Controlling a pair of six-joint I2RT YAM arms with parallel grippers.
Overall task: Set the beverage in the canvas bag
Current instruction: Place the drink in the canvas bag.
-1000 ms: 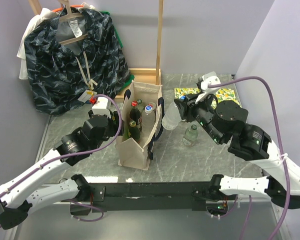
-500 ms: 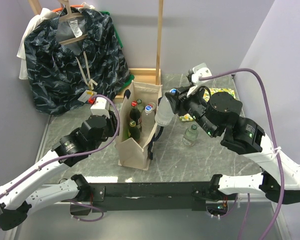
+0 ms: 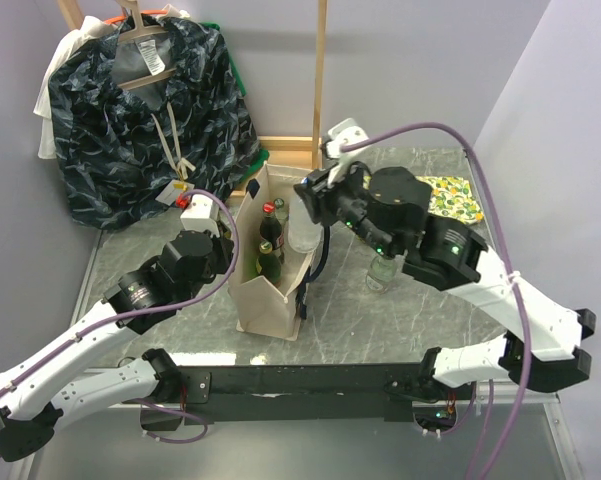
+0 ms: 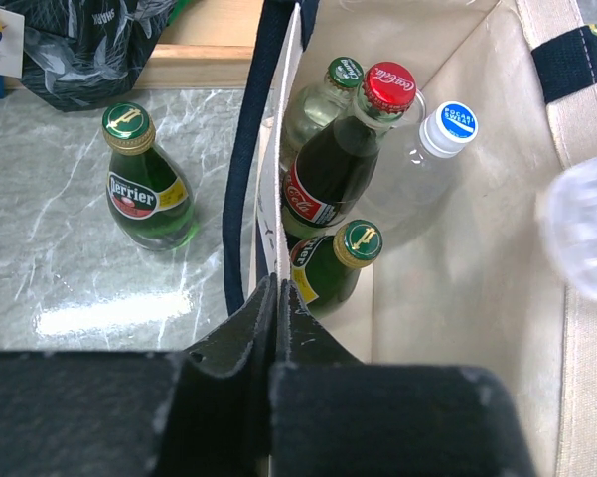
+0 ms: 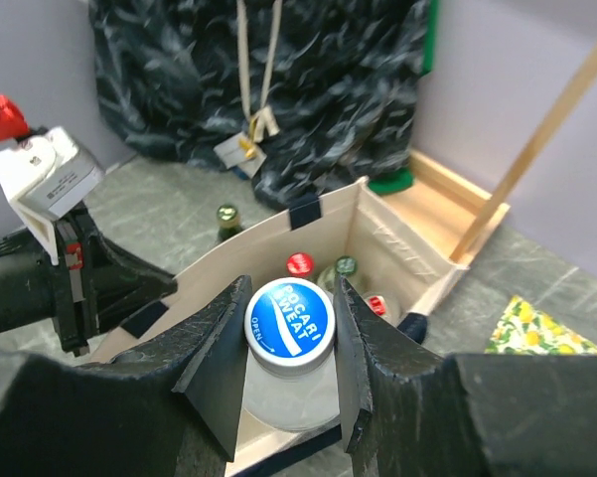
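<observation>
The beige canvas bag (image 3: 270, 300) stands open mid-table, with several bottles inside: a Coca-Cola bottle (image 4: 363, 134), a green Perrier (image 4: 340, 260) and a clear Pocari Sweat bottle (image 4: 429, 149). My left gripper (image 4: 275, 286) is shut on the bag's left wall (image 4: 278, 189), near a black handle strap. Above the bag's right side, my right gripper (image 5: 290, 298) is shut on the blue cap of another clear Pocari Sweat bottle (image 5: 290, 328). That bottle (image 3: 302, 228) hangs upright over the opening, beside the right rim.
A green Perrier bottle (image 4: 144, 184) stands on the table just left of the bag. A small glass bottle (image 3: 382, 270) stands to the bag's right. Behind are a dark patterned garment (image 3: 145, 110), a wooden frame (image 3: 320, 80) and a lemon-print cloth (image 3: 450, 195).
My right arm has carried the clear bottle leftward, from above the table to over the bag's right side. My left gripper has closed on the bag's left wall.
</observation>
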